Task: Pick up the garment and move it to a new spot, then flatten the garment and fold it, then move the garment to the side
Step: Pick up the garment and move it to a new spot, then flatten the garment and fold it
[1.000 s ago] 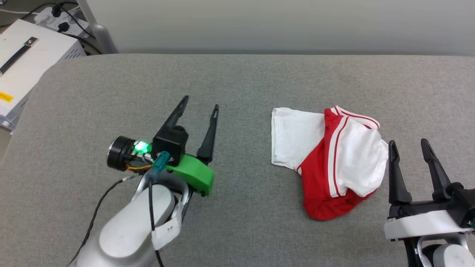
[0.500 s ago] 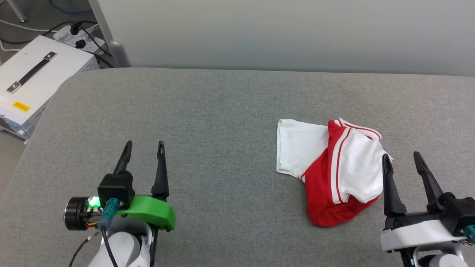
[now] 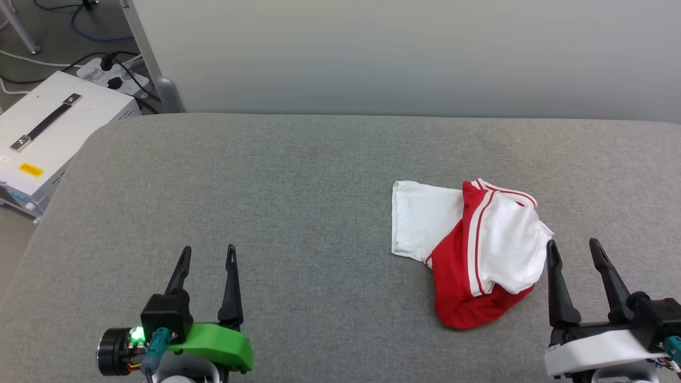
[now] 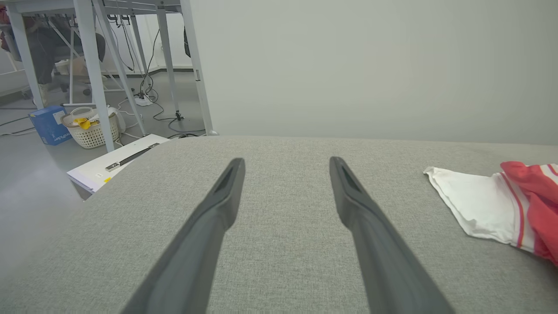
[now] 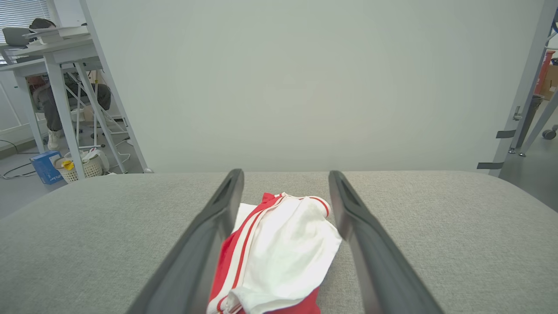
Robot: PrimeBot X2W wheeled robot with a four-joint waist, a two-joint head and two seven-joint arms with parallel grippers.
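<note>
Both grippers hold nothing. Seen from the head, the left gripper at 7 o'clock and the right gripper at 4 o'clock each have their fingers spread wide over the grey padded surface. The garment lies bunched at 3 o'clock, just beside the right gripper; contact cannot be told. White sleeves fold over much of its red body. The left wrist view cuts it off at 3 o'clock. The yellow label on the white box at 10 o'clock is too small to read.
</note>
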